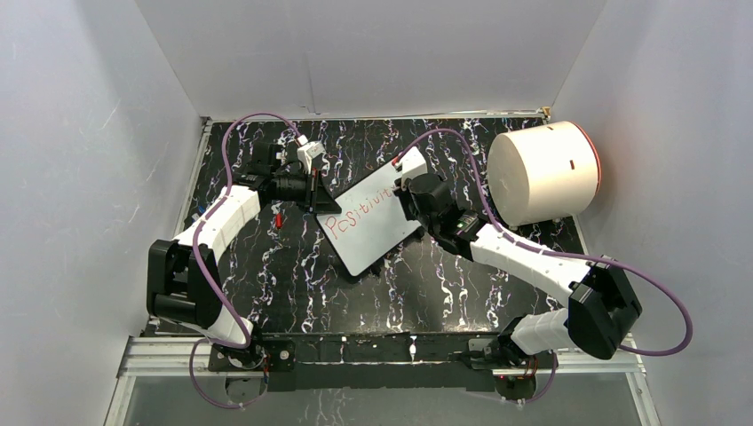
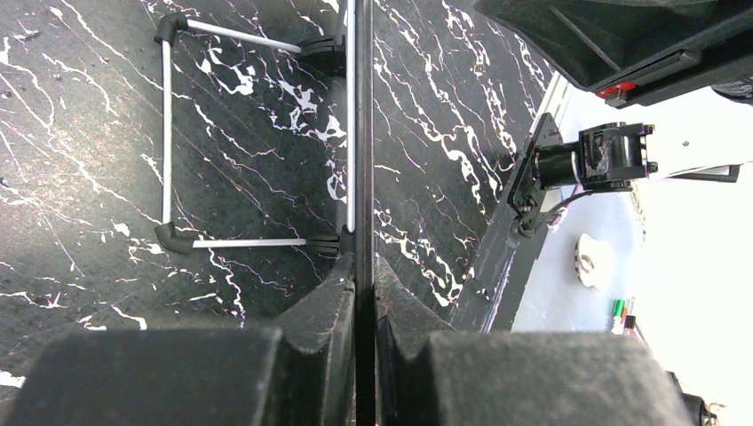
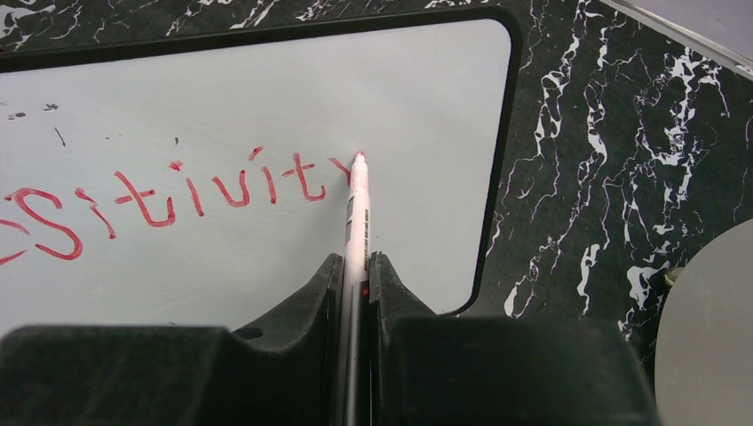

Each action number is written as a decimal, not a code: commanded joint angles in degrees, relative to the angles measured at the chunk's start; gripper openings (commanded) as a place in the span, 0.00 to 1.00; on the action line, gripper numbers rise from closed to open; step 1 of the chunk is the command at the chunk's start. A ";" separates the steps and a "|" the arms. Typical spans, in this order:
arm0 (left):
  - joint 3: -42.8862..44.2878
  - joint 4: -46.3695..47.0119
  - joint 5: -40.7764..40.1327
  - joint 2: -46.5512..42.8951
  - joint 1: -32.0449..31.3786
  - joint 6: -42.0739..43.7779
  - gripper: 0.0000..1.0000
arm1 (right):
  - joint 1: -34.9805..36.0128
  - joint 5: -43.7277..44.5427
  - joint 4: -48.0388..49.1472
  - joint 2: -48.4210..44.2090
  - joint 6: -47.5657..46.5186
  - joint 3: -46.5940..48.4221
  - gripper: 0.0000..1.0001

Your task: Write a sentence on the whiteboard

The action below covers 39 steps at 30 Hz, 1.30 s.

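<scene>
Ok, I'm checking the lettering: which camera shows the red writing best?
The right wrist view: the sentence is large and legible, up to the marker tip. The top external view shows it small. The left wrist view shows only the whiteboard edge-on, no writing.

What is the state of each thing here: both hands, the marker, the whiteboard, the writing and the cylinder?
whiteboard, set askew, held at one edge.
sentence, unfinished: one red line, last letter incomplete.
marker, uncapped, tip on the whiteboard.
left hand, shut on the whiteboard's edge.
right hand, shut on the marker.
white cylinder, on its side, untouched.
</scene>
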 commanded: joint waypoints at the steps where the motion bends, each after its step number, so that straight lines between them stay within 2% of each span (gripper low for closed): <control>1: -0.86 -4.95 -4.63 1.92 -0.62 1.43 0.00 | -0.29 -1.36 0.13 -0.23 1.22 1.06 0.00; 32: -0.76 -4.94 -5.27 2.01 -0.69 1.51 0.00 | 0.15 -5.64 -6.44 -3.50 4.54 -3.02 0.00; 39: -0.52 -4.97 -5.71 2.42 -0.69 1.60 0.00 | 1.73 -5.79 -7.72 -9.23 3.99 -3.15 0.00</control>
